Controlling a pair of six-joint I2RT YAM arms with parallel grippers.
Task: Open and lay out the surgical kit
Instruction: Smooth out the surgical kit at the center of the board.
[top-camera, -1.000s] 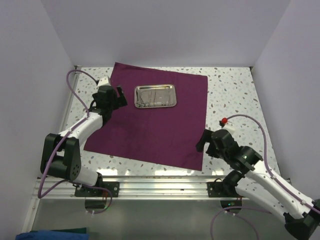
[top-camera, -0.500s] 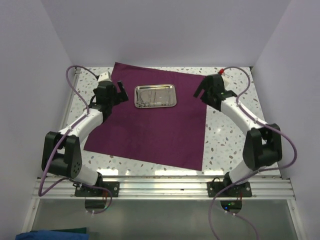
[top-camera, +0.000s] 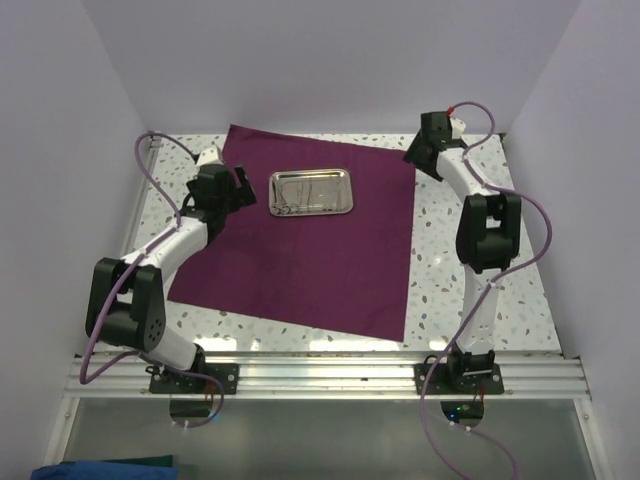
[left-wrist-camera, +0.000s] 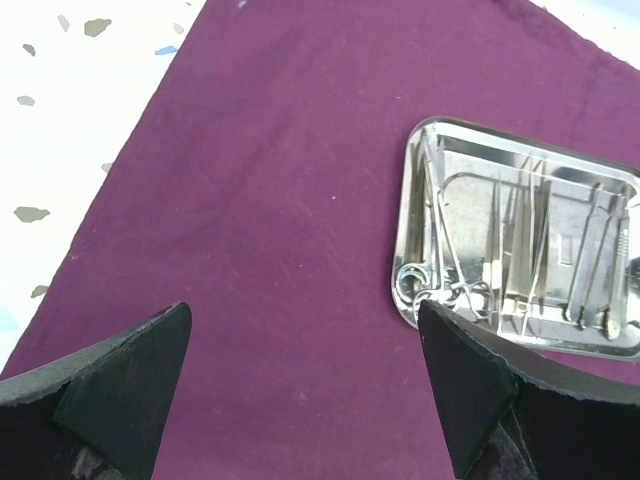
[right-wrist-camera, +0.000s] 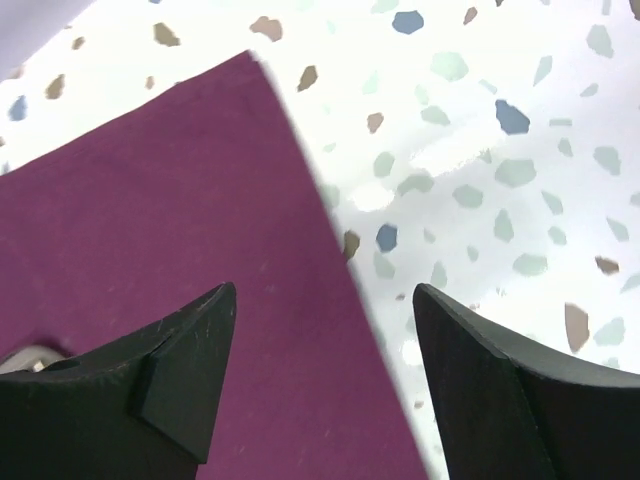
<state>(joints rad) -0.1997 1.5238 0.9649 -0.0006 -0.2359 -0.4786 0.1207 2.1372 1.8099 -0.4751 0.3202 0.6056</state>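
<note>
The surgical kit's dark purple cloth (top-camera: 310, 250) lies spread flat on the table. On its far part rests a shiny steel tray (top-camera: 311, 192) holding several thin silver instruments (left-wrist-camera: 470, 290), ring handles at the tray's near-left corner. My left gripper (top-camera: 243, 188) hovers open over the cloth (left-wrist-camera: 260, 200) just left of the tray (left-wrist-camera: 520, 250), nothing between its fingers (left-wrist-camera: 120, 390). My right gripper (top-camera: 412, 160) is open above the cloth's far right corner. In the right wrist view it (right-wrist-camera: 324, 292) straddles the cloth's right edge (right-wrist-camera: 180, 230).
The speckled white tabletop (right-wrist-camera: 480, 180) shows around the cloth. White walls (top-camera: 60, 120) close in the left, back and right sides. The arm bases sit on a metal rail (top-camera: 320, 375) along the near edge.
My right arm has swung from the near right of the table up to the cloth's far right corner, and its jaws have narrowed a little. The left arm has barely moved.
</note>
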